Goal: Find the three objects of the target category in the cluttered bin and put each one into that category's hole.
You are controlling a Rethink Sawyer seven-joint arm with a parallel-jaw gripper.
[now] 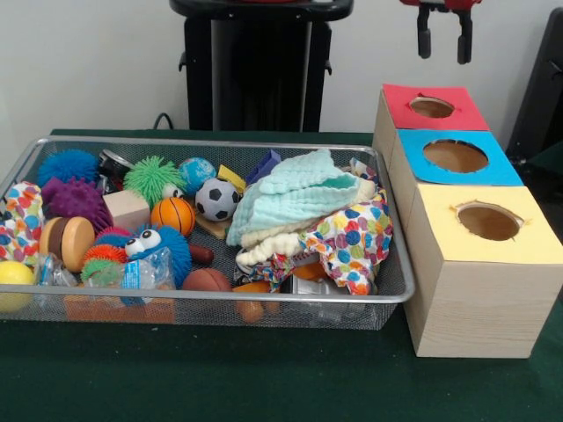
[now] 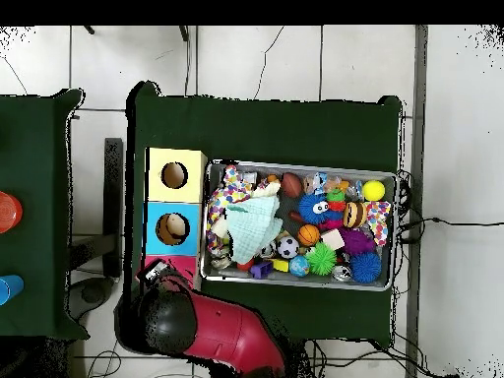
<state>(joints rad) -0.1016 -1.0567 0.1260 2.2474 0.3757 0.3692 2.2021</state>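
The silver wire-mesh bin [image 1: 220, 141] stands on the green table, full of toys; it also shows in the overhead view [image 2: 295, 164]. The round hole [image 1: 431, 107] is cut in the red top of the farthest wooden box. My gripper [image 1: 444, 40] hangs high above that box, open and empty. In the overhead view the red and black arm [image 2: 212, 330] covers most of the red-topped box [image 2: 175, 266], and the hole and the gripper are hidden there.
The blue-topped box [image 1: 457, 158] and yellow-topped box [image 1: 488, 224] stand in a row beside the bin. The bin holds a soccer ball [image 1: 217, 199], a basketball [image 1: 172, 214], a green spiky ball [image 1: 154, 178], a mint cloth [image 1: 295, 193] and a polka-dot cloth [image 1: 352, 242].
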